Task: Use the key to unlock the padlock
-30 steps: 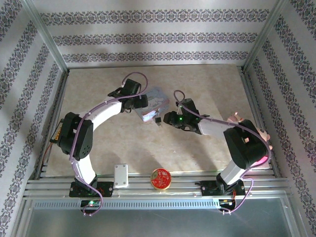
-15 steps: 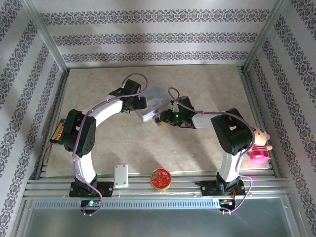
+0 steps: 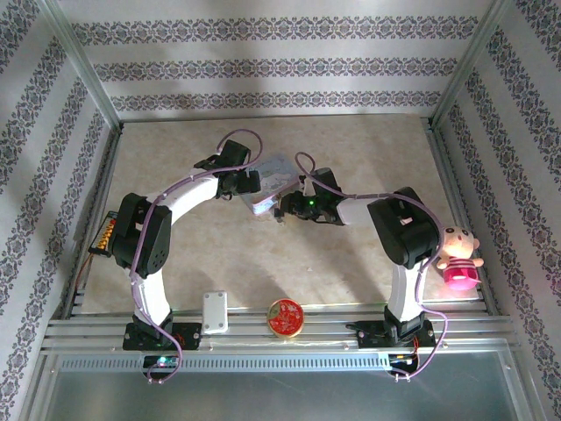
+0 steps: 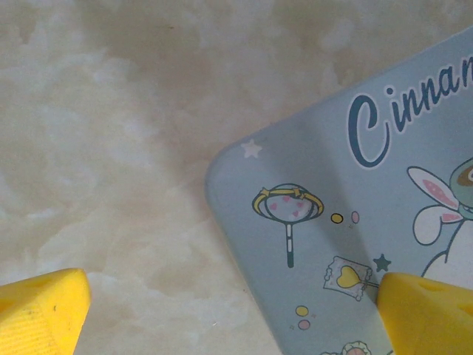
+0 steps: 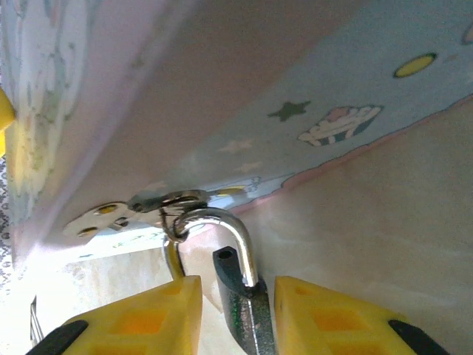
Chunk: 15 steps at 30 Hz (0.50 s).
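The pale blue cartoon tin (image 3: pixel 275 173) lies mid-table, and its corner (image 4: pixel 347 222) sits under my left gripper (image 3: pixel 248 182). That gripper (image 4: pixel 233 285) is open, with one yellow finger over the table and the other over the tin lid. The tiny dark grey padlock (image 5: pixel 247 318) hangs from the tin's hasp (image 5: pixel 166 203) by its silver shackle (image 5: pixel 236 233). One shackle end is out of the body, leaving a bare hole. My right gripper (image 5: pixel 236 285) straddles the padlock body, open, with a thin gap on the left side. I see it at the tin's near edge (image 3: pixel 282 210). The key is hidden.
A white box (image 3: pixel 215 311) and a round red tin (image 3: pixel 285 317) lie by the front rail. A pink plush toy (image 3: pixel 458 254) sits at the right edge beside the right arm. Patterned walls and metal posts enclose the table.
My right gripper has moved left to the tin's near edge and now has the padlock between its fingers. The right arm's elbow swung left, uncovering the plush toy. The left arm barely moved.
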### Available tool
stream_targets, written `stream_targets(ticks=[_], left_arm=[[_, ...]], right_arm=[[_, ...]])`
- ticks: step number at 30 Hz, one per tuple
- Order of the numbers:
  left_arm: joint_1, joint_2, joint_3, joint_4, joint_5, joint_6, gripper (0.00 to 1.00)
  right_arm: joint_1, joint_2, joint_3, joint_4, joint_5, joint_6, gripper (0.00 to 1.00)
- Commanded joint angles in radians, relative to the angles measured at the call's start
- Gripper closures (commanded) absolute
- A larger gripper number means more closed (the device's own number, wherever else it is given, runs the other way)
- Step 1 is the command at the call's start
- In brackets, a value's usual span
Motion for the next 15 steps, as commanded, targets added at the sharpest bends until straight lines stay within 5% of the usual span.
stream_targets(ticks=[1,15], left_arm=[[0.021,0.042,0.002,-0.065,-0.037,0.009,0.01],[0.023,0.036,-0.003,-0.059,-0.024,-0.002,0.01]], right_arm=[[-0.004,0.022,0.017,0.025,-0.013,-0.014,0.68],[0.039,0.052,0.044,-0.052,0.066,-0.044,0.68]])
